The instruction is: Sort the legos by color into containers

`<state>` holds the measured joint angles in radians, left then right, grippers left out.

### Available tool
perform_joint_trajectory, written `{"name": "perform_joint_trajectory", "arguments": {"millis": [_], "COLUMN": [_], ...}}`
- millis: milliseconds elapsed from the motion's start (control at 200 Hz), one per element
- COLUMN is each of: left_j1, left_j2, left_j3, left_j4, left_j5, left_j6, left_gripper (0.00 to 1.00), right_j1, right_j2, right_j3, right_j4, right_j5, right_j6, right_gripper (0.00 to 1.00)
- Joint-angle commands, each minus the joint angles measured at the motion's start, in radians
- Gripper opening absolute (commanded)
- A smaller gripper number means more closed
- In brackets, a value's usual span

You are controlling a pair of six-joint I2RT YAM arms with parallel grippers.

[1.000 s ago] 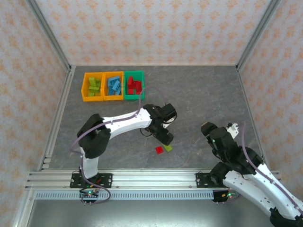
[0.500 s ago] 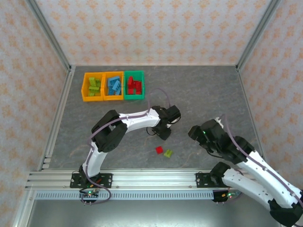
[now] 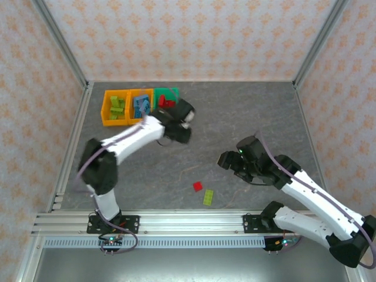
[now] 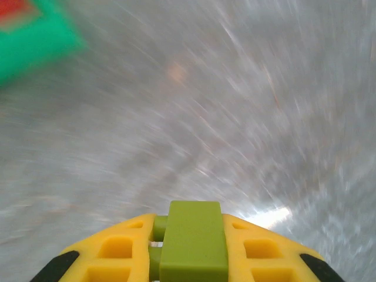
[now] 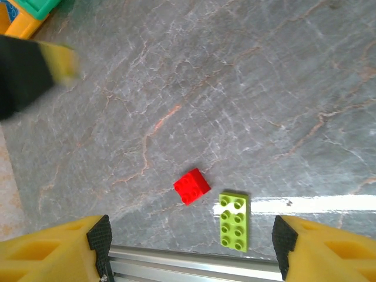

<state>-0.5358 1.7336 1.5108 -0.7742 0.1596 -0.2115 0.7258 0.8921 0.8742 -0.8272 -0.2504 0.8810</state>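
Lime plastic fills the left tool: its yellow fingers are clenched on a held brick, seen end-on from the wrist, with blurred grey tabletop beyond and a corner of the green bin at upper left. From above, that tool is a smear just beside the near right corner of the green bin; I cannot tell whether it is over the rim or just short of it. The green bin holds red bricks. Touching its left side is the middle bin, orange-yellow, with blue bricks, and next the left bin, also orange-yellow, with lime bricks. The right tool hangs with its jaws spread wide and nothing between them. Below it a red brick and a loose lime brick lie on the tabletop, near each other but apart, close to the metal rail at the front edge. From above, the right tool is right of and beyond that pair, well apart from the bins.
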Motion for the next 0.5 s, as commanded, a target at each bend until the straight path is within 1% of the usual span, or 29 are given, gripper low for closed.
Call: {"name": "perform_joint_trajectory", "arguments": {"millis": [0, 130, 250, 330, 360, 415, 495], "left_j1": [0.197, 0.426, 0.583, 0.651, 0.669, 0.69, 0.703], "left_j2": [-0.073, -0.01, 0.105, 0.169, 0.221, 0.295, 0.415], "left_j3": [0.074, 0.209, 0.332, 0.391, 0.425, 0.505, 0.66], "left_j4": [-0.075, -0.131, -0.152, -0.136, -0.137, -0.162, -0.245], "left_j5": [0.002, 0.018, 0.041, 0.041, 0.045, 0.046, 0.043], "left_j6": [-0.009, 0.011, -0.039, -0.084, -0.092, -0.098, -0.089], "left_gripper": [0.15, 0.15, 0.15, 0.16, 0.16, 0.17, 0.2], "right_j1": [0.004, 0.007, 0.011, 0.011, 0.011, 0.012, 0.013], "right_j2": [0.038, 0.083, 0.106, 0.118, 0.124, 0.137, 0.164], "right_j3": [0.043, 0.057, 0.064, 0.075, 0.082, 0.098, 0.12], "right_j4": [0.054, 0.077, 0.087, 0.088, 0.088, 0.085, 0.082], "right_j5": [-0.015, -0.021, -0.015, -0.006, -0.003, -0.003, -0.012], "right_j6": [-0.011, -0.012, -0.003, 0.004, 0.005, 0.007, 0.011], "right_gripper": [0.75, 0.74, 0.75, 0.74, 0.74, 0.74, 0.74]}}
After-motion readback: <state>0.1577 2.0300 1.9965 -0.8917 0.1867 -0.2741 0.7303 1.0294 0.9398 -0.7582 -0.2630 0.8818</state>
